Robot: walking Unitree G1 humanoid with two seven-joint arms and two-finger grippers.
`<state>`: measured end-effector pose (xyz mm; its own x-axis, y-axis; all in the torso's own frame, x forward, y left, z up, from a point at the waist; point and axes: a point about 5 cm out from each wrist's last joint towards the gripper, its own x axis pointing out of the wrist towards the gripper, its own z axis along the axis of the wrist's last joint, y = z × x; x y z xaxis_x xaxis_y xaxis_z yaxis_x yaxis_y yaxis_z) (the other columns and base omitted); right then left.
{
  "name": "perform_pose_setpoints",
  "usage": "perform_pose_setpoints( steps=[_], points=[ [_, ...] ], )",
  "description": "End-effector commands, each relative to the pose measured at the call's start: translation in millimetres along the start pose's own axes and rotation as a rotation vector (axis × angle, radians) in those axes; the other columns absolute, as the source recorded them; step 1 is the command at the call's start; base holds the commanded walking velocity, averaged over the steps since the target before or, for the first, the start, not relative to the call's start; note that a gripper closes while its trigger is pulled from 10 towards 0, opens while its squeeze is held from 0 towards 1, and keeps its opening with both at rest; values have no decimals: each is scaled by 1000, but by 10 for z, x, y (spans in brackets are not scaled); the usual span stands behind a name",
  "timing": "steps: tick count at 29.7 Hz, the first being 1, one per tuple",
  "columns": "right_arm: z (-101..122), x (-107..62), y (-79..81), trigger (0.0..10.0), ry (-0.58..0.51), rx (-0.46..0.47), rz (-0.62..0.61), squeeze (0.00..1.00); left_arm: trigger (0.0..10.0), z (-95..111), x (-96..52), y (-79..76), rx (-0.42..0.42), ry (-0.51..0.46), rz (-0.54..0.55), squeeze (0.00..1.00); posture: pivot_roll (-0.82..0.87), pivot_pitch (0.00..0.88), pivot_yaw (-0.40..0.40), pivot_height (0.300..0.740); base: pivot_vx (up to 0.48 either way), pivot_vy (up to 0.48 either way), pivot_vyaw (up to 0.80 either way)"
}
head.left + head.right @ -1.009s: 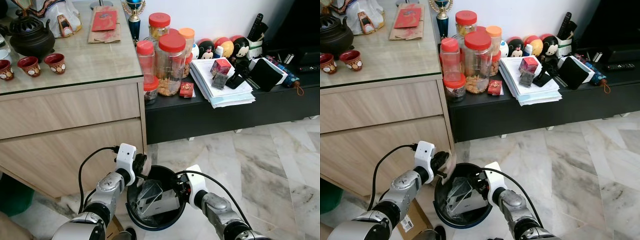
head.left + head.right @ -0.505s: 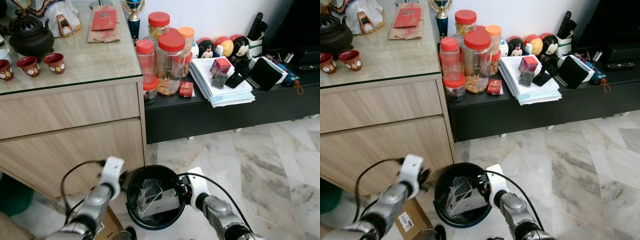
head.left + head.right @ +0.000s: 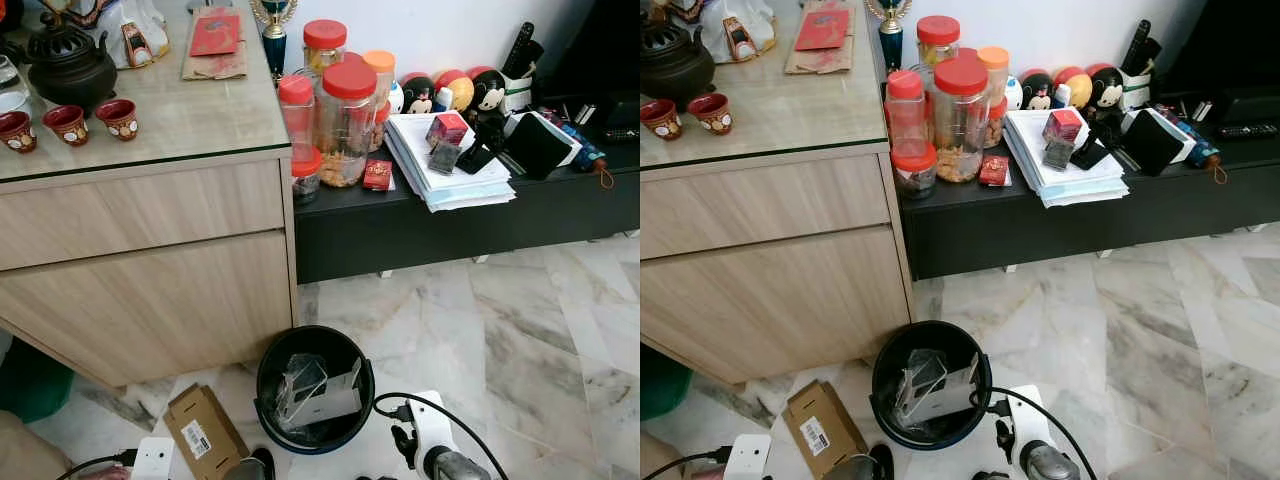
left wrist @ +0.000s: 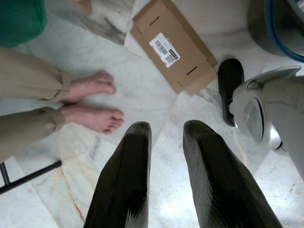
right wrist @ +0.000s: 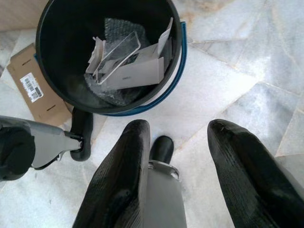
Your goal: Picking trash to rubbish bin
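Note:
The black rubbish bin [image 3: 268,372] with a blue rim stands on the marble floor in front of the wooden cabinet. Inside it lie a white carton [image 5: 135,72] and crumpled clear plastic [image 5: 116,33]. A flat brown cardboard box [image 3: 205,432] with a barcode label lies on the floor to the bin's left. My right gripper [image 5: 179,127] hangs open and empty, above the floor just on the near side of the bin. My left gripper [image 4: 166,128] is also open and empty, low over the floor near the cardboard box [image 4: 173,45].
A person's bare feet [image 4: 92,100] stand on the floor close to my left gripper. The wooden cabinet [image 3: 150,260] and a low black shelf [image 3: 440,225] crowded with jars and papers rise behind the bin. Open marble floor [image 3: 520,340] spreads to the right.
Both arms have drawn back from the bin's rim and dropped to the bottom of the view. The cardboard box beside the bin is now uncovered.

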<state>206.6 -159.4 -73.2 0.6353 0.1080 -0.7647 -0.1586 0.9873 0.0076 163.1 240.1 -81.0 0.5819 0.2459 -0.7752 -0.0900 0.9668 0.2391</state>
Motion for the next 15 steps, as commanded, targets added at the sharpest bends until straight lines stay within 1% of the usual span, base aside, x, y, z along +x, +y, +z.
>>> perform_pose_setpoints(
  steps=[1, 2, 3, 5, 7, 8, 10, 11, 15],
  points=[
    [-32, -12, -53, 10000, 3, 35, -51, 0, 10000, -8, -1, 6, -9, 3, 5, 0, 115, 159, -25, 740, 0, 0, 0],
    [-32, -12, -53, 10000, 3, 35, -51, 0, 10000, -8, -1, 6, -9, 3, 5, 0, 115, 159, -25, 740, 0, 0, 0],
    [-39, -15, -71, 10000, 5, 55, -69, 0, 10000, 39, 6, 4, -17, -20, 1, 0, 116, 158, -24, 740, 0, 0, 0],
    [-73, -19, -62, 10000, 21, 71, -69, 0, 10000, 92, 17, -4, 17, -32, -4, 0, 118, 153, -26, 740, 0, 0, 0],
    [-87, -20, -51, 10000, 28, 60, -65, 0, 10000, 107, 20, -4, 11, -36, -4, 0, 118, 153, -26, 740, 0, 0, 0],
    [-103, -20, -28, 10000, 33, 59, -59, 0, 10000, 130, 22, -16, -17, -50, -13, 0, 112, 143, -26, 740, 0, 0, 0],
    [-111, -20, -13, 10000, 34, 63, -57, 0, 10000, 129, 21, -34, -11, -51, -21, 0, 108, 137, -24, 740, 0, 0, 0],
    [-114, -20, -7, 10000, 34, 63, -56, 0, 10000, 118, 20, -47, 9, -44, -23, 0, 108, 137, -24, 740, 0, 0, 0],
    [-141, -25, 3, 10000, 41, 64, -53, 0, 10000, 93, 14, -61, -2, -38, -26, 0, 106, 130, -23, 740, 0, 0, 0]
  ],
)
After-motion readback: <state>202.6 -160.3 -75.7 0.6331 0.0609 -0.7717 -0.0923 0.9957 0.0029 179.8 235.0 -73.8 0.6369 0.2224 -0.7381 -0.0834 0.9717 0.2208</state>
